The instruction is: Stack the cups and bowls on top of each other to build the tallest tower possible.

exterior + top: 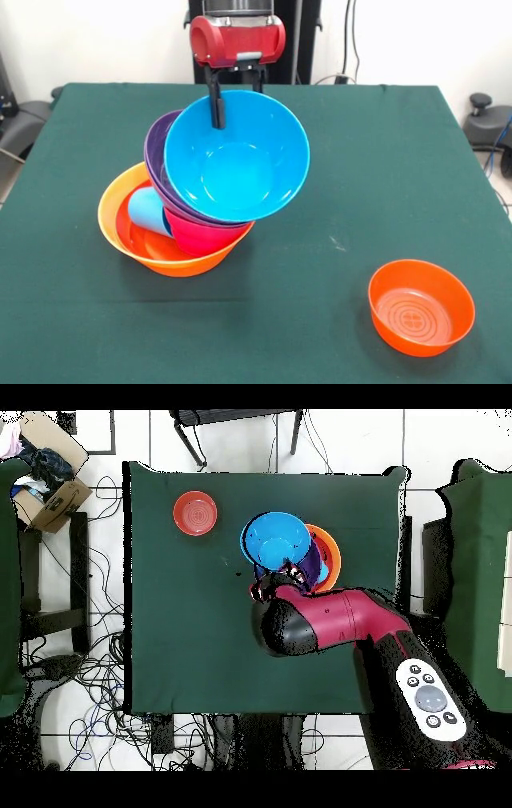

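Blue bowl covers most of the purple bowl behind it; only a left crescent shows. Magenta bowl under the blue bowl: just its lower wall visible. Light blue cup partly tucked behind those bowls, mouth end hidden. Orange base bowl: inside mostly covered. Gripper: one finger shows over the blue bowl's rim, the other is behind it. Front view cuts the arm at the top edge. Overhead, the arm hides the tower's near side.

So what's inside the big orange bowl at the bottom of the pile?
In the orange bowl lie a light blue cup on its side and a magenta bowl, carrying tilted purple bowls and a blue bowl. Anything beneath those is covered.
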